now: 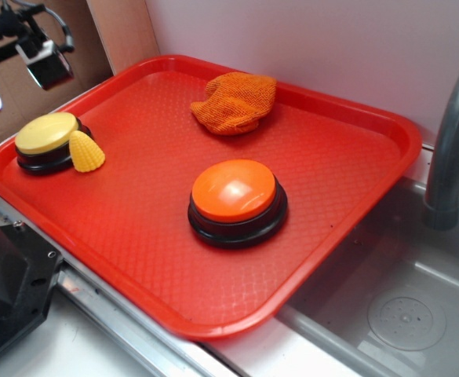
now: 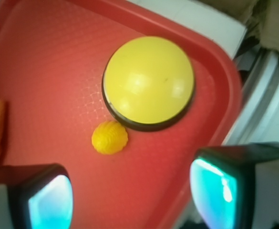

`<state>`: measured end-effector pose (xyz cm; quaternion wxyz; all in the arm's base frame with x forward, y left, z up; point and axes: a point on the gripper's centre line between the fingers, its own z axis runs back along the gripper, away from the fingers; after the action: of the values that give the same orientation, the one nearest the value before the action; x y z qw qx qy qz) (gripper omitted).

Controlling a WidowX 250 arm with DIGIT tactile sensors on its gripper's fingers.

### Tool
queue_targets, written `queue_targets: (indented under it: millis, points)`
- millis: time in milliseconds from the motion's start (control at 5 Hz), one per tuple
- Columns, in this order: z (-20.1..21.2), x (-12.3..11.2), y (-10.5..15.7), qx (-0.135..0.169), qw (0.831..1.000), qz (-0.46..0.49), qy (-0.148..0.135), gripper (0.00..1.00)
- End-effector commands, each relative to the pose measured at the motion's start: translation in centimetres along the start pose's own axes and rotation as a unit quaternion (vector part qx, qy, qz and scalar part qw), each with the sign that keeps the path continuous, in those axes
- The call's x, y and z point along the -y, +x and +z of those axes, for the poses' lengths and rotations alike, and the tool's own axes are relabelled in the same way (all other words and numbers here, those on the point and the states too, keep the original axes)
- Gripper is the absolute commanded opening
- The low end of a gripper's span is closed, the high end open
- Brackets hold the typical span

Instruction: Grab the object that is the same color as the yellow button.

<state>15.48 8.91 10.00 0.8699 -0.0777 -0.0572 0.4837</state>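
Observation:
The object, a small yellow toy corn cone [image 1: 86,151] with bumpy rows, stands upright on the red tray [image 1: 135,236], touching the right side of the yellow button [image 1: 47,133]. That button is a pale yellow dome on a black base. In the wrist view the corn [image 2: 109,137] lies just below-left of the yellow button [image 2: 149,80]. My gripper [image 2: 134,195] hovers above the tray's corner, open, with only bare tray between its fingers [image 2: 51,202]. The corn sits ahead of the fingertips, apart from them. In the exterior view the gripper [image 1: 45,59] hangs high above the button.
A larger orange button [image 1: 235,196] on a black base stands mid-tray. An orange mesh cloth [image 1: 235,102] lies at the tray's far side. The tray rim [image 2: 227,86] runs close beside the yellow button. A sink basin [image 1: 402,314] and a grey faucet [image 1: 453,149] are to the right.

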Motion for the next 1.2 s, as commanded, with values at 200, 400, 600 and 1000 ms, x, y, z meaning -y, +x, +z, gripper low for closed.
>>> queue_targets:
  millis: [200,400,600,1000]
  points:
    - [-4.0,0.0,0.1,0.009,0.999,0.031,0.0,1.0]
    - [-4.9,0.7,0.3,0.023,0.999,0.046,0.013,1.0]
    - [-6.2,1.4,-0.3,0.029,0.997,0.057,0.038,0.0]
    - [-7.6,1.2,-0.8,0.01,0.996,0.075,0.056,0.0]
